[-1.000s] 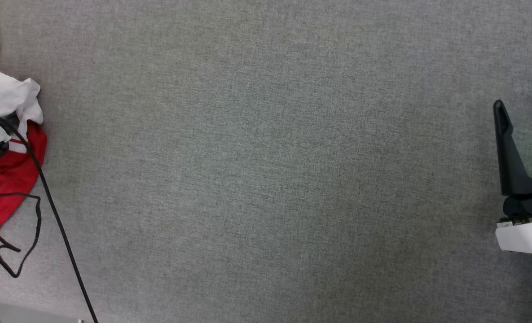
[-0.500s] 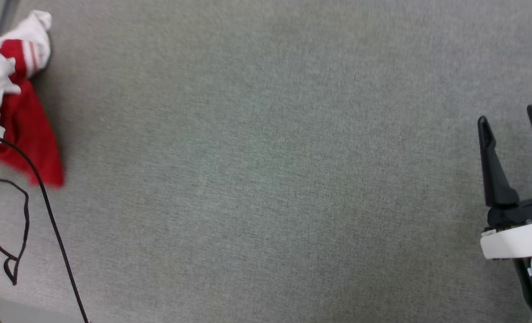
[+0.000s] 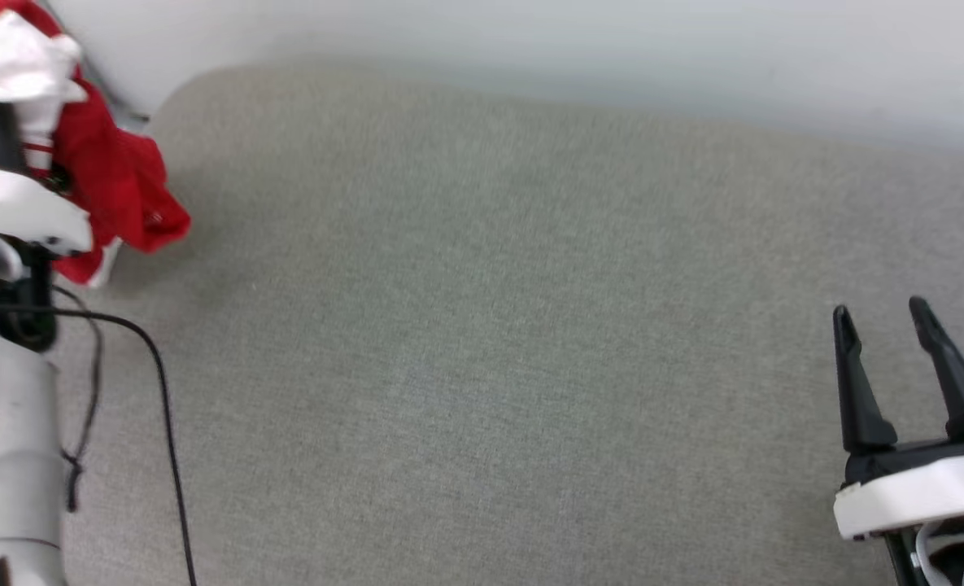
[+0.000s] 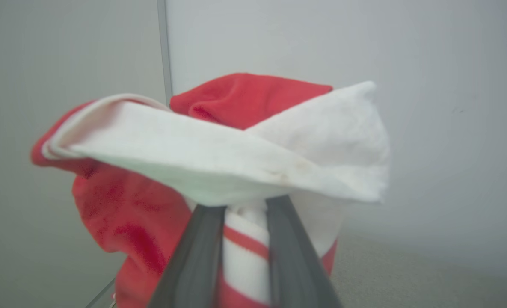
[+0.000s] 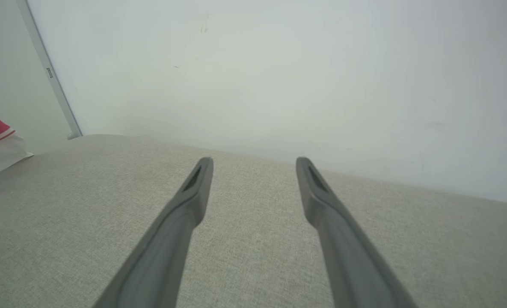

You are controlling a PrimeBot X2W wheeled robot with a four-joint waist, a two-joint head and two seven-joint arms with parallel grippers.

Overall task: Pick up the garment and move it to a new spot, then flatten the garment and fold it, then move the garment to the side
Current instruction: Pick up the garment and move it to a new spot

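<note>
Grey woven surface [image 3: 482, 366] (rounded far edge) against pale wall [image 3: 530, 41]; thin metal strip [image 5: 50, 72] at corner.

Garment [image 3: 124, 179] at surface's [image 3: 482, 325] far-left corner

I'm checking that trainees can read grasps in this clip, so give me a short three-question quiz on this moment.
1. True or false: the right gripper holds the garment.
2. The garment is: A) spread flat; B) bunched between the left gripper's fingers; C) neatly folded.
3. What lies beneath the right gripper's open fingers?
Key: 1 false; 2 B; 3 bare grey fabric surface.
</note>
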